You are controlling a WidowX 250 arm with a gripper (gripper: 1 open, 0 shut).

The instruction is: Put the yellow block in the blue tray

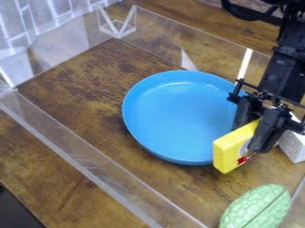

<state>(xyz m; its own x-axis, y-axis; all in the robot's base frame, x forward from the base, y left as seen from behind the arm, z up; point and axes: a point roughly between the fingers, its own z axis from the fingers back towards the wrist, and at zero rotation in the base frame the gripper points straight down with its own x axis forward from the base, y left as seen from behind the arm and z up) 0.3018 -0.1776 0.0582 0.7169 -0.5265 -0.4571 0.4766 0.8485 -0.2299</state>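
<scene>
We have the gripper (258, 126) closed on the yellow block (234, 148), at the blue tray's (177, 116) near-right rim; bare wood spreads left.

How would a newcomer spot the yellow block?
Find the big round blue tray. At its lower right edge, the black pincer grips the yellow block. It's boxy with red marks, unlike the rounded green ribbed object.

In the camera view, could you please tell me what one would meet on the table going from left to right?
The blue tray, then the yellow block in the gripper, then the white-grey block.
</scene>
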